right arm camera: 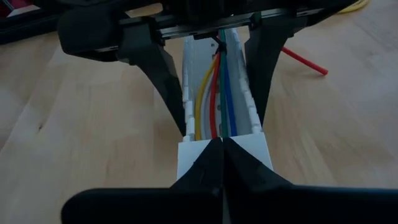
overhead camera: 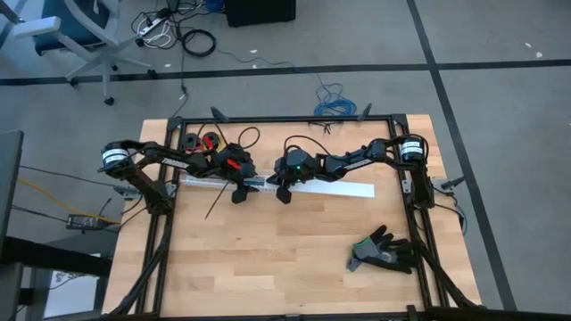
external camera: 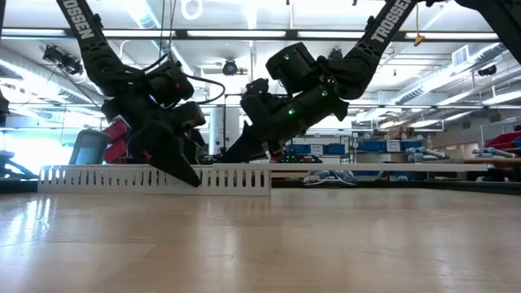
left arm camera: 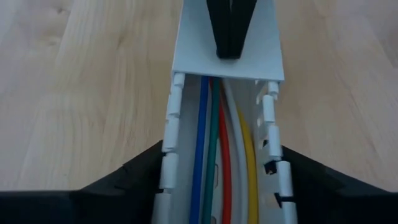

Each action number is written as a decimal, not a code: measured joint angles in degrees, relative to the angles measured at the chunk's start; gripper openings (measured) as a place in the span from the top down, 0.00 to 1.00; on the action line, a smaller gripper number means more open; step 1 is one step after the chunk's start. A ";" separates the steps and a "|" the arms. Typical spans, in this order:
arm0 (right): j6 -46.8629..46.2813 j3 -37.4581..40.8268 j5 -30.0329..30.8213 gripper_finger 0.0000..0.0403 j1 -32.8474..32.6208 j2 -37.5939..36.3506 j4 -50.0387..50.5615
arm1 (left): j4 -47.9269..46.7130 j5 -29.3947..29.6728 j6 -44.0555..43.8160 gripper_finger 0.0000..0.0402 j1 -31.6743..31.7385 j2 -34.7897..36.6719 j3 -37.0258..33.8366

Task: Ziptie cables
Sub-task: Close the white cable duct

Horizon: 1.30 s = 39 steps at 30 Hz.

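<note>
left gripper [left arm camera: 221, 180] spread, straddled duct [left arm camera: 186, 118] | right gripper [right arm camera: 222, 144] pinched empty on cover [right arm camera: 225, 155] | cables [left arm camera: 221, 143] between left fingers | judged: avoid pinching cables

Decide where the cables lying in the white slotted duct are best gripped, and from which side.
Grip the cables on the uncovered stretch, straight down from above: the duct walls flank them, and the cover hides them farther along. The open left hand straddles the duct there; the right hand rests on the cover.
</note>
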State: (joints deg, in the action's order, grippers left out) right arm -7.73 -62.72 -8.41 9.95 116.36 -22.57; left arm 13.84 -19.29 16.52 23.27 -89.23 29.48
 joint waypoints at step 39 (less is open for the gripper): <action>-0.20 6.53 9.90 1.00 -3.58 -11.61 8.67 | 1.57 2.22 1.00 0.42 -0.02 -0.07 0.08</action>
State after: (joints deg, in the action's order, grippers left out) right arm -7.94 -56.19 1.48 6.37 104.75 -13.90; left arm 15.40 -17.07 17.52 23.24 -89.30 29.56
